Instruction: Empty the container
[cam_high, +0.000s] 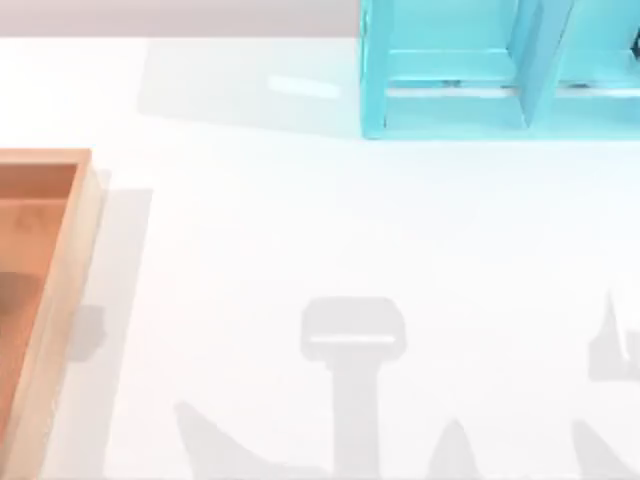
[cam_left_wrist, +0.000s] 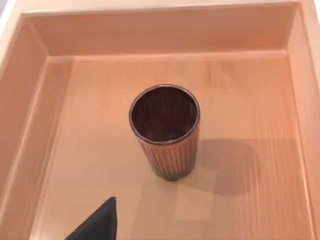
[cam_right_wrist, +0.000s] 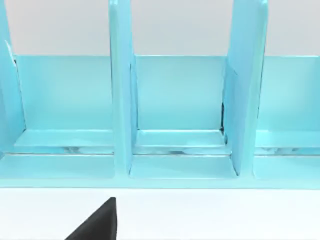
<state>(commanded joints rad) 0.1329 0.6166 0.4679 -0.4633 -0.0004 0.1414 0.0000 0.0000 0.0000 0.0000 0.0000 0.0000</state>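
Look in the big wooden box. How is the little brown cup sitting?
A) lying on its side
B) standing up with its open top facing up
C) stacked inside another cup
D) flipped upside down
B: in the left wrist view the ribbed brown cup stands upright on the floor of the container, alone, and you can look down into its dark open mouth.

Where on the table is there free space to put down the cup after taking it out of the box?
The widest free patch is the white table between the wooden box at the left edge and the turquoise shelf at the far right. The brown cup stands upright alone inside the box, with bare floor around it.
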